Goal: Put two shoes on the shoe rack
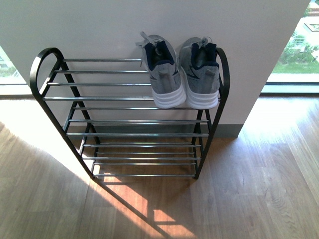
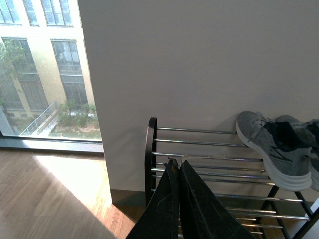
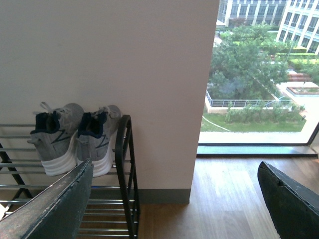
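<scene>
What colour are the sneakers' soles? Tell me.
White; the sneakers' soles show best in the front view.

Sneakers (image 1: 167,82) block shoe rack (image 1: 99,98) top right, left side open, wall (image 1: 99,25) behind

A white wall (image 1: 149,20) stands on a brown wood floor (image 1: 259,189). Big windows (image 3: 259,148) show green trees (image 3: 239,62) and buildings (image 2: 47,64).

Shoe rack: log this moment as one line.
shoe rack: grey sneakers on top tier, right end, heels outward | left gripper: shut, empty | right gripper: open, empty
</scene>
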You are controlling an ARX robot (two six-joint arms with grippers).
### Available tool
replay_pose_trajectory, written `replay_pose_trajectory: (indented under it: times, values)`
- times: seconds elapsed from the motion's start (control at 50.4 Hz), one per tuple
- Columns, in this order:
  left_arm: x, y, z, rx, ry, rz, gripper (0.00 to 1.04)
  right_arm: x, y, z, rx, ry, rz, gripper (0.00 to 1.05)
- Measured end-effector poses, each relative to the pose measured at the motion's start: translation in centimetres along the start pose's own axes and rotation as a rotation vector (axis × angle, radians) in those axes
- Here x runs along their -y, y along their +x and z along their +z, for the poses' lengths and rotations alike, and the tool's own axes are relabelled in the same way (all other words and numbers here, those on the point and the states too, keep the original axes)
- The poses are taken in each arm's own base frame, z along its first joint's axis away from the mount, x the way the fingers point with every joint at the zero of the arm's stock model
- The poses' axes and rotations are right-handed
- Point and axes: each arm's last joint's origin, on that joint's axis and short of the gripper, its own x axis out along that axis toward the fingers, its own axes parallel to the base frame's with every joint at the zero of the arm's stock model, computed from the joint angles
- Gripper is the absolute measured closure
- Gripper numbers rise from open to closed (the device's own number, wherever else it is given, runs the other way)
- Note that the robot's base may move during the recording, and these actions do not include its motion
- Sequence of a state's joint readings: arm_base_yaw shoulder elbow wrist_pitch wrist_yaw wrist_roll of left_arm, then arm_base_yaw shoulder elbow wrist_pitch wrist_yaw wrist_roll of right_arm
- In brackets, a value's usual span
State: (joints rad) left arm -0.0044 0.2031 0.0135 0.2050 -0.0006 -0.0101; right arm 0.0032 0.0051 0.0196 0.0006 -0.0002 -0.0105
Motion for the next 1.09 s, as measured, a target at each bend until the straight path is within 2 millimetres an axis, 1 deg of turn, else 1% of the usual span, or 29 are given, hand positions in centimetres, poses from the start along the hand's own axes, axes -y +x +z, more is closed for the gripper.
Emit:
replay_pose_trajectory:
  times: [0.139, 0.199, 0.238, 0.437, 0.457, 0.516, 0.596, 0.616, 0.735, 0.754, 0.794, 0.834, 0.933, 0.973, 1.032, 1.092]
  values:
    - [0.0, -0.2, 0.0, -0.001, 0.0, 0.0, 1.04, 0.0, 0.0, 0.0, 0.0, 0.0, 0.0, 0.09]
    - [0.0, -0.9, -0.5, -0.037, 0.0, 0.0, 1.04, 0.0, 0.0, 0.0, 0.0, 0.0, 0.0, 0.09]
    - [0.0, -1.2, -0.4, -0.02, 0.0, 0.0, 1.04, 0.0, 0.0, 0.0, 0.0, 0.0, 0.0, 0.09]
    - [0.0, -1.2, -0.4, -0.018, 0.0, 0.004, 1.03, 0.0, 0.0, 0.0, 0.0, 0.0, -0.001, 0.09]
    - [0.0, -1.2, -0.4, -0.017, 0.001, 0.003, 1.0, 0.0, 0.0, 0.0, 0.001, 0.0, 0.0, 0.09]
    - [0.0, -1.2, -0.4, -0.017, 0.001, 0.003, 0.85, 0.0, 0.0, 0.0, -0.001, 0.0, 0.0, 0.09]
    - [0.0, -1.2, -0.4, -0.017, 0.001, 0.003, 0.71, 0.0, 0.0, 0.0, 0.001, 0.0, 0.0, 0.09]
    - [0.0, -1.2, -0.4, -0.017, 0.001, 0.003, 0.69, 0.0, 0.0, 0.0, 0.0, 0.0, 0.0, 0.09]
    - [0.0, -1.2, -0.4, -0.017, 0.001, 0.001, 0.46, 0.0, 0.0, 0.0, 0.0, 0.0, -0.002, 0.09]
    - [0.0, -1.2, -0.4, -0.017, 0.001, 0.001, 0.44, 0.0, 0.0, 0.0, -0.001, 0.0, -0.004, 0.09]
    - [0.0, -1.2, -0.4, -0.017, 0.002, 0.001, 0.37, 0.0, 0.0, 0.0, -0.001, 0.0, -0.004, 0.09]
    - [0.0, -1.2, -0.4, -0.017, 0.002, 0.001, 0.28, 0.0, 0.0, 0.0, 0.0, 0.0, -0.004, 0.09]
    - [0.0, -1.2, -0.4, -0.017, 0.002, 0.001, 0.11, 0.0, 0.0, 0.0, 0.0, 0.0, -0.003, 0.09]
    - [0.0, -1.2, -0.4, -0.017, 0.003, 0.001, 0.08, 0.0, 0.0, 0.0, 0.0, 0.0, -0.004, 0.09]
    - [0.0, -1.2, -0.4, -0.017, 0.003, 0.001, 0.1, 0.0, 0.0, 0.0, 0.0, 0.0, -0.003, 0.09]
    - [0.0, -1.2, -0.4, -0.017, 0.003, 0.001, 0.1, 0.0, 0.0, 0.0, 0.0, 0.0, -0.003, 0.09]
